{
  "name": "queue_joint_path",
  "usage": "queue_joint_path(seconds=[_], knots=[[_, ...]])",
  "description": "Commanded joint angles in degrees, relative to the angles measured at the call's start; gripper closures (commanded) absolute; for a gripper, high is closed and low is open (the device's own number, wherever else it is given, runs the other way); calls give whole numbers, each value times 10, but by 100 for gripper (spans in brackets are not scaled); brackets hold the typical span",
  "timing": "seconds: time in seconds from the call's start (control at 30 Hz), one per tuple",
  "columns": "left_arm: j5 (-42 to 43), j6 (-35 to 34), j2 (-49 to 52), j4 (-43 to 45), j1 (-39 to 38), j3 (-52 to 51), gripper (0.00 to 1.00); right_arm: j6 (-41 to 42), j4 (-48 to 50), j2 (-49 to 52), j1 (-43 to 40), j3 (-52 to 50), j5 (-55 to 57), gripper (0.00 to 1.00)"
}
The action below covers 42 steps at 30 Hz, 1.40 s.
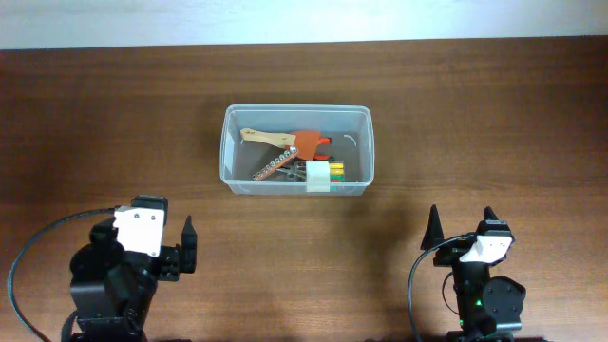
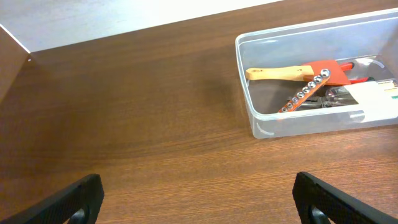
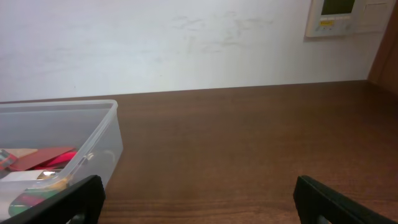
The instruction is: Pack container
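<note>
The clear plastic container [image 1: 233, 176] stands in the middle of the table, with hand tools inside: a wooden-handled tool [image 1: 269, 140], an orange tool [image 1: 311, 143], a strip of metal sockets [image 1: 274, 167] and a white packet with coloured bits [image 1: 323, 172]. It also shows in the left wrist view [image 2: 261, 127] and the right wrist view [image 3: 93, 155]. My left gripper [image 1: 161, 239] is open and empty near the front left, well short of the container. My right gripper [image 1: 463, 225] is open and empty near the front right.
The brown wooden table [image 1: 114, 123] ends at a white wall along the back. A wall panel [image 3: 341, 15] hangs at the upper right in the right wrist view.
</note>
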Motion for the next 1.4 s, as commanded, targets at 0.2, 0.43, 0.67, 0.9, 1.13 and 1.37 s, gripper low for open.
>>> queue_joint_path(seconds=[0.2,0.43,0.67,0.9,1.13,1.37], knots=[[6,-1,-26,-3,-4,-4,1,5,0,-6,-3,-5,13,2],[107,-1,-144,-4,-66,-51,1,5,0,-6,-3,-5,13,1],[80,-1,-243,123,-70,-189,1,5,0,-6,-3,-5,13,1],[71,-1,-287,326,-70,-328,1,5,0,-6,-3,-5,13,2],[70,-1,-306,498,-61,-439,1,5,0,-6,-3,-5,13,2],[11,-74,-306,429,-57,-454,1,5,0,-6,-3,-5,13,1]])
